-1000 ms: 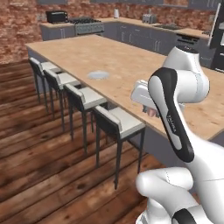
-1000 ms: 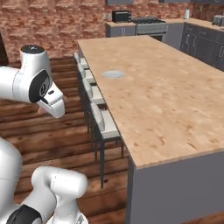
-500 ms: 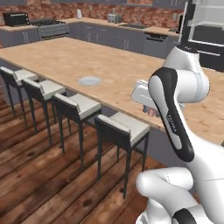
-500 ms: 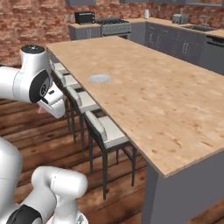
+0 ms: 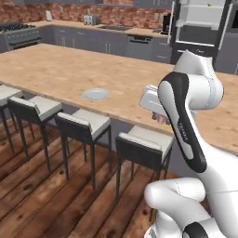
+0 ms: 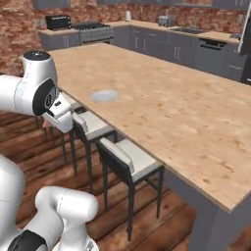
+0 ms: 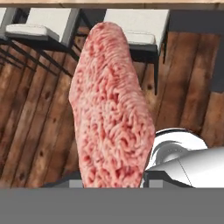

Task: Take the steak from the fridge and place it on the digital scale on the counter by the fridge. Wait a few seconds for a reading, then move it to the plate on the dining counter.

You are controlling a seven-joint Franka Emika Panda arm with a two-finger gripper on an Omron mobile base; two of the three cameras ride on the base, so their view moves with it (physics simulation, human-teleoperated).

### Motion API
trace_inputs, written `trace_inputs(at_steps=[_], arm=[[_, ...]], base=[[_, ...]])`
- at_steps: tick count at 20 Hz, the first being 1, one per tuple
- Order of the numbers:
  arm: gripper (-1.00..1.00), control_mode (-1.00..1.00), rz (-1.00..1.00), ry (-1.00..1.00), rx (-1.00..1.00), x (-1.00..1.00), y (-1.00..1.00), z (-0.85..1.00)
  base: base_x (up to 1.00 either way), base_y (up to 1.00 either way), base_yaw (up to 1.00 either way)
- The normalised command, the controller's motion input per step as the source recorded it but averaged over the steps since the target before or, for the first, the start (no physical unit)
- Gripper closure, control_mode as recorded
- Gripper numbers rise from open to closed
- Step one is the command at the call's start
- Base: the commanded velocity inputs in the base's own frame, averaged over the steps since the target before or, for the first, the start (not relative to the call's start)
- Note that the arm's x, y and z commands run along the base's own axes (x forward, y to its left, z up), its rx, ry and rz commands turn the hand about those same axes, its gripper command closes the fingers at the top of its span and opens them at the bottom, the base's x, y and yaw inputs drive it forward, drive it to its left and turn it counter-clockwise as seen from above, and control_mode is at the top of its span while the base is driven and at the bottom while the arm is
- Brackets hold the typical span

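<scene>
- Carrying step toward the plate (image 5: 96, 94), lying on the wood bench (image 5: 69, 69) left of centre in the left base frame.
- End effector (image 7: 111, 186) clamped on the steak (image 7: 109, 109), upright through mid-frame in the hand view, over stools (image 7: 39, 26) and floor.
- Best kept gripped until above the plate, then lowered flat.
- Right base frame: plate (image 6: 104, 95) upper left; pink sliver of steak (image 5: 161, 119) peeks beside the arm in the left base frame.
</scene>
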Motion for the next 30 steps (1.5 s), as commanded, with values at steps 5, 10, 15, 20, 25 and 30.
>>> trace_inputs(at_steps=[5,10,15,20,25,30], arm=[[1.00,1.00,0.00,0.00,0.00,0.00,0.00,0.00],[1.00,1.00,0.00,0.00,0.00,0.00,0.00,0.00],[1.00,1.00,0.00,0.00,0.00,0.00,0.00,0.00],[1.00,1.00,0.00,0.00,0.00,0.00,0.00,0.00],[1.00,1.00,0.00,0.00,0.00,0.00,0.00,0.00],[1.00,1.00,0.00,0.00,0.00,0.00,0.00,0.00]], base=[[0.49,0.89,-0.35],[0.56,0.84,-0.34],[0.56,0.74,-0.36],[0.66,0.62,-0.37],[0.85,0.32,-0.37],[0.94,0.09,-0.44]])
